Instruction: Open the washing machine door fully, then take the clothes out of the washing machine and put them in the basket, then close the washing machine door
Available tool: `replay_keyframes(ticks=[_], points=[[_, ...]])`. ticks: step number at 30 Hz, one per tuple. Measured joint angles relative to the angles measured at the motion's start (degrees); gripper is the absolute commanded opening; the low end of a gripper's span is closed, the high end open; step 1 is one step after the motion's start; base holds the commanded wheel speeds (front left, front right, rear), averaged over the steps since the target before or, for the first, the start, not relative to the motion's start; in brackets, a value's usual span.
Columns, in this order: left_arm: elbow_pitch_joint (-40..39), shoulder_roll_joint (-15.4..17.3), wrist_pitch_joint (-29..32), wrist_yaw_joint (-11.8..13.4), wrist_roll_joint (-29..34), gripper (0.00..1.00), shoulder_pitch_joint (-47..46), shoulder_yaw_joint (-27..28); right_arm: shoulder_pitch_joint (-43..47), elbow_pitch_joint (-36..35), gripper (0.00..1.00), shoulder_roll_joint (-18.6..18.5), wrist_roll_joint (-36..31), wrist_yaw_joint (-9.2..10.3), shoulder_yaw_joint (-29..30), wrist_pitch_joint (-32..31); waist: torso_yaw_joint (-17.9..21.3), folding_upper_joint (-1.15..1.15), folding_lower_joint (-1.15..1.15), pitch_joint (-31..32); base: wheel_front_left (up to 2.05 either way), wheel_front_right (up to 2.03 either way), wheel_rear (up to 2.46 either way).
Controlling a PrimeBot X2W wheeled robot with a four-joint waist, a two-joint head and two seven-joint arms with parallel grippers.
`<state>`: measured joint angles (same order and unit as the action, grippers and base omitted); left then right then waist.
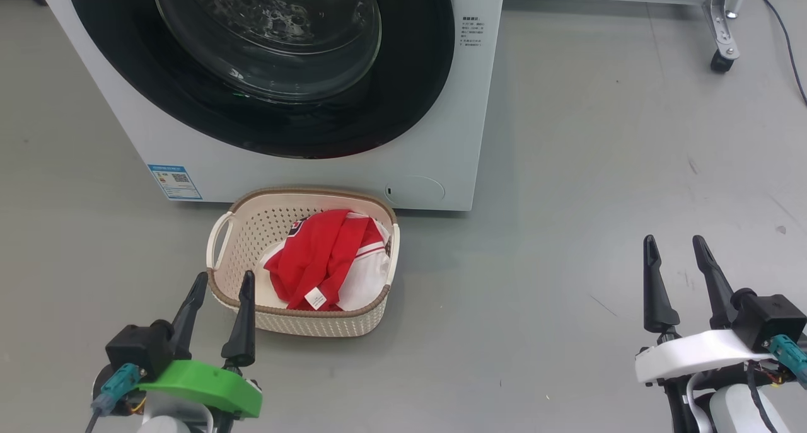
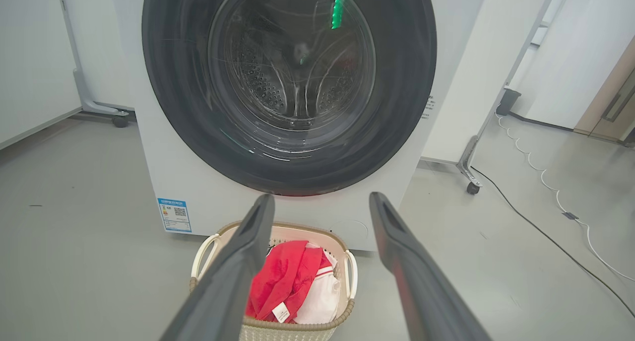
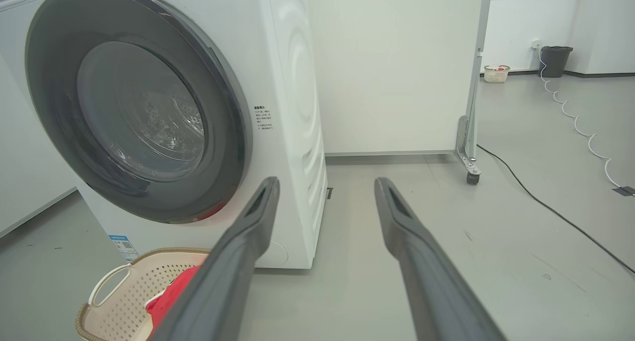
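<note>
Left jaws spread wide, empty, by the near-left corner of the basket [image 1: 252, 231]; right jaws likewise apart and empty, well off to the right above bare floor [image 1: 567, 231]. Red-and-white clothes [image 1: 315, 256] heaped inside the basket, white label up, basket down on the floor just in front of the washing machine [image 1: 302, 174]. Washing machine door [image 1: 416, 74] shut against the front, perforated drum [image 2: 258, 83] visible through the glass.
</note>
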<state>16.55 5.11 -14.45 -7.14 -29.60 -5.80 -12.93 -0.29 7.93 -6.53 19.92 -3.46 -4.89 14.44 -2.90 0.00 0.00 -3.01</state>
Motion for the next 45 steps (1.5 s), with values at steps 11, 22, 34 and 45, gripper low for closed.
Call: replay_keyframes(ticks=[11,22,34,45], points=[[-0.98,0.59,0.00,0.00,-0.14,1.00,0.00,0.54,0.64,-0.41,1.00,0.77,-0.34,-0.52,0.23,0.00,-0.08,0.00,0.01,-0.22,0.00,0.00,0.00],[-1.34,0.75,0.00,0.00,-0.34,1.00,0.00,1.21,0.77,-0.67,1.00,1.08,-0.92,-0.59,0.90,0.00,-0.05,0.00,0.00,-0.62,0.00,0.00,0.00],[-1.43,0.73,0.00,0.00,-0.58,1.00,0.04,1.38,0.77,-0.70,1.00,1.40,-0.98,-1.14,1.24,0.00,-0.06,0.00,0.00,-0.27,0.00,0.00,0.00],[-2.53,0.64,0.00,0.00,-1.26,1.00,0.19,1.07,0.81,-0.71,1.00,1.54,-1.51,-1.21,1.65,0.00,0.09,0.00,0.00,-0.14,0.00,0.00,0.00]])
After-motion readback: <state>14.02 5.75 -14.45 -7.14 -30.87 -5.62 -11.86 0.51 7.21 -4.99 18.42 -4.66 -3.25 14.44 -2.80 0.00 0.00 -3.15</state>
